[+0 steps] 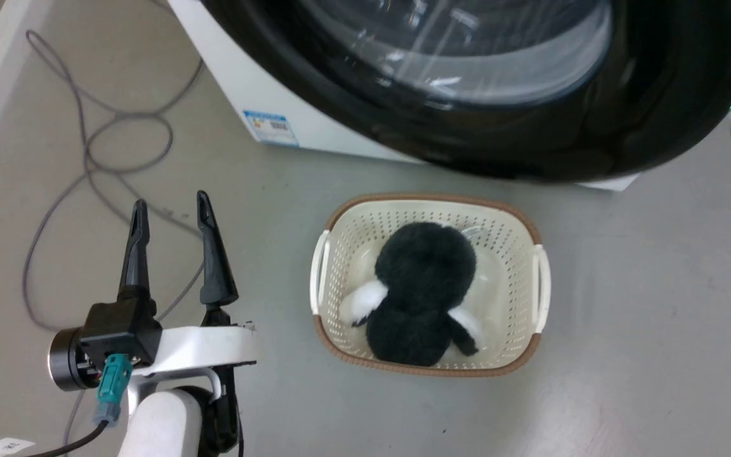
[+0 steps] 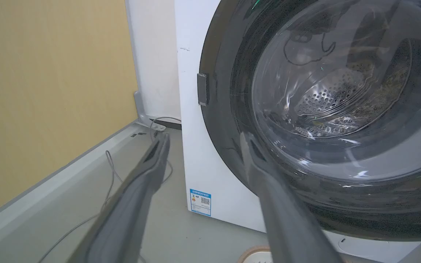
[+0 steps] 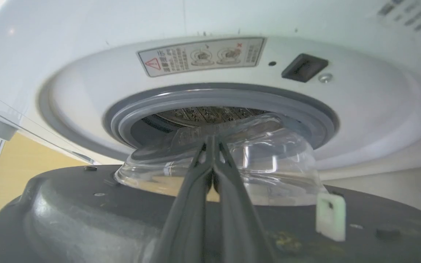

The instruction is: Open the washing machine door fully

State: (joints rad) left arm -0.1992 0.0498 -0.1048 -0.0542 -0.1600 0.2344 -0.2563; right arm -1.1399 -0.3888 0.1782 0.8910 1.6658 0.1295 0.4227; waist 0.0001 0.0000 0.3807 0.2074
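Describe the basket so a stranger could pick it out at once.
Start at the white washing machine with its round black door. On the grey floor before it sits a cream perforated basket, brown-rimmed. The black and white plush toy inside sets it apart.

The washing machine door (image 1: 530, 143) is cut off by the head view's top edge. Print on the blue label (image 1: 270, 129) is too small to be read. In the left wrist view, the fingers (image 2: 130, 208) of the left gripper (image 2: 205, 137) are blurred, and the laundry basket (image 2: 256, 255) is cropped by the bottom edge.
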